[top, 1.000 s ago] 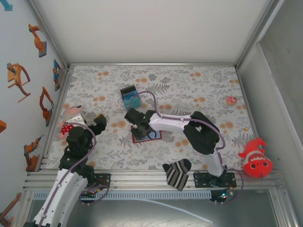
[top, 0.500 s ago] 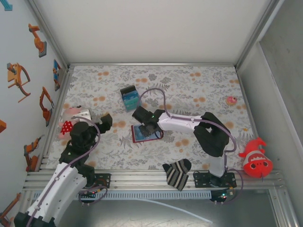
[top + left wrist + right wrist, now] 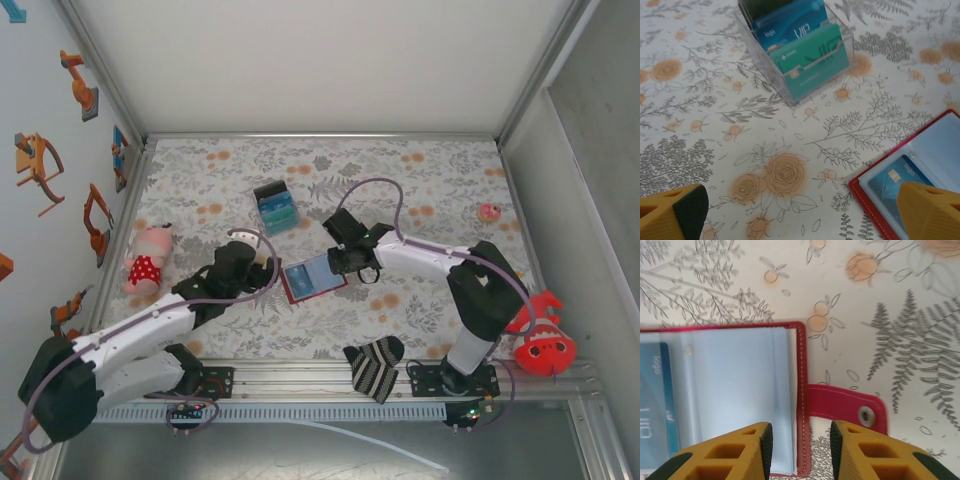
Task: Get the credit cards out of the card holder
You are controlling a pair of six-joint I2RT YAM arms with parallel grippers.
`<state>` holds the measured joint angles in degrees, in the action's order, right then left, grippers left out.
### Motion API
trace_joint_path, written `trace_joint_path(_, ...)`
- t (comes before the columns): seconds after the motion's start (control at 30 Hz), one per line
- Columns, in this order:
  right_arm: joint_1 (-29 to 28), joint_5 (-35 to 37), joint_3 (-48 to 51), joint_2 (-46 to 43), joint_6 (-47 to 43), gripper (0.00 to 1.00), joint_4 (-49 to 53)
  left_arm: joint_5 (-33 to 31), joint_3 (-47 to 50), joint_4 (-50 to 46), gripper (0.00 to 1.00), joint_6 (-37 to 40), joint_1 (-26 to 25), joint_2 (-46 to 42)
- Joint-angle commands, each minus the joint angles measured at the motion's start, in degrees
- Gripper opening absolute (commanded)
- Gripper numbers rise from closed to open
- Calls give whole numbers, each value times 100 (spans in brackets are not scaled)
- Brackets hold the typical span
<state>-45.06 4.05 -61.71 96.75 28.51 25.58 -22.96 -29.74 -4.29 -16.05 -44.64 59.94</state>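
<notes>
The red card holder (image 3: 312, 278) lies open on the flowered cloth, blue-grey inside up. A teal credit card (image 3: 901, 181) sits in a slot of its left half, also seen as a credit card (image 3: 655, 400) at the frame's left. My left gripper (image 3: 802, 215) is wide open over bare cloth, just left of the card holder (image 3: 940, 150), touching nothing. In the top view the left gripper (image 3: 270, 270) sits beside the holder's left edge. My right gripper (image 3: 801, 432) is open, its jaws astride the card holder's (image 3: 801, 365) right red edge next to the closing tab (image 3: 847, 407); from above, the right gripper (image 3: 342, 264) is at that edge.
A clear box (image 3: 275, 207) of teal cards stands behind the holder, close ahead as the clear box (image 3: 795, 45) in the left wrist view. A striped sock (image 3: 375, 367) lies at the near edge, a red fish plush (image 3: 540, 338) at the right, a pink doll (image 3: 150, 258) at the left.
The left arm has swung in from the left to the holder's left side. The right gripper has slid off the holder to its right edge, uncovering the open inside and the card.
</notes>
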Motion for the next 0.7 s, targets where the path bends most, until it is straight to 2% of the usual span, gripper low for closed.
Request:
trace_joint_path(0.0,68,-209,118,-386,164,36,-374,-191,-163,169,97,132,-268,409)
trace_joint_path(0.17,124,-668,152,-534,197,35,-684,-355,-137,563,97,-166,-467,1200)
trace_joint_path(0.4,373,-1768,284,-346,472,31,-1232,-390,92,980,97,-485,-476,1716)
trace_joint_path(0.67,393,-2707,83,350,631,19,-1393,-487,161,1116,97,-460,-458,2190)
